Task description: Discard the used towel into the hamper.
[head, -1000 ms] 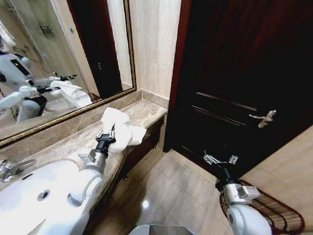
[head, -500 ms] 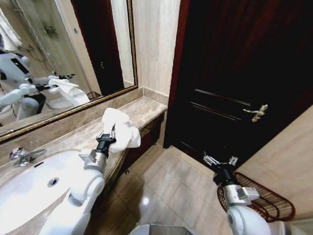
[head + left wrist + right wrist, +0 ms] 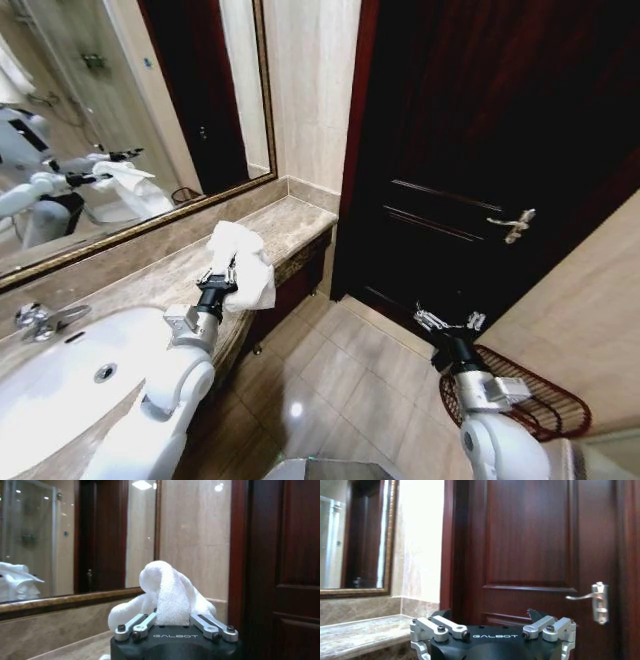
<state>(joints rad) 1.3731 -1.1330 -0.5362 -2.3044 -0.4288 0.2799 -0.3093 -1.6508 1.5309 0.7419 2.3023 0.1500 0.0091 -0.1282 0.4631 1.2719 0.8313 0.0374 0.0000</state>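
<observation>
White towel [image 3: 243, 262] in left gripper [image 3: 222, 270]

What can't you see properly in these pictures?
- The hamper: in the head view the right arm covers its near side, so what is inside stays hidden.
- The towel: in the left wrist view the left gripper hides its lower end.
- The right gripper: its body is cut off by the right wrist view's edge.
</observation>
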